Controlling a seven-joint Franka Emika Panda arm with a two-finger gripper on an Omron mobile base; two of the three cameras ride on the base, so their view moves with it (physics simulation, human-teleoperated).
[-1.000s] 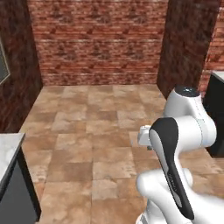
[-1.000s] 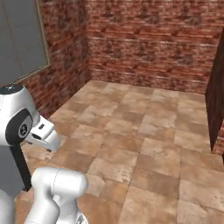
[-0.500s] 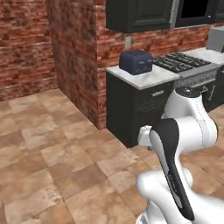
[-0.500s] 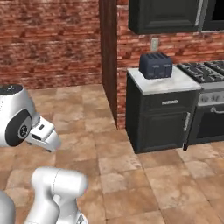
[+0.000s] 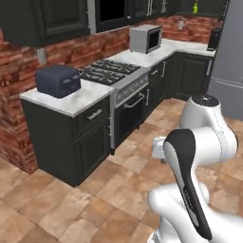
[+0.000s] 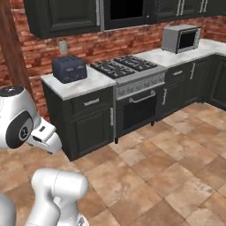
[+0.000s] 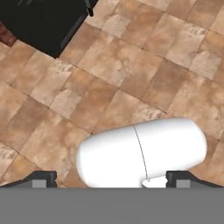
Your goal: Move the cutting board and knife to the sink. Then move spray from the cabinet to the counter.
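Note:
A small green spray (image 5: 195,8) stands high in the dark upper cabinet (image 5: 211,5) at the far right corner of the kitchen. The white marble counter (image 5: 71,100) runs along the brick wall, and it appears again in the right base view (image 6: 84,84). The cutting board, the knife and the sink are out of view. My gripper (image 7: 111,178) points down at the tiled floor, open, with nothing between its fingertips (image 7: 43,177). The arm is folded close to the base, well short of the counter.
A dark toaster (image 5: 58,79) sits on the counter beside a black stove with oven (image 6: 132,88). A steel microwave (image 6: 181,39) stands further along. A tall grey fridge (image 5: 230,57) stands at the right. Brown tiled floor (image 6: 176,167) lies in front of the cabinets.
The whole picture has swung from a bare brick corner to the kitchen run, so the base has turned. The arm keeps its folded pose and the gripper stays open.

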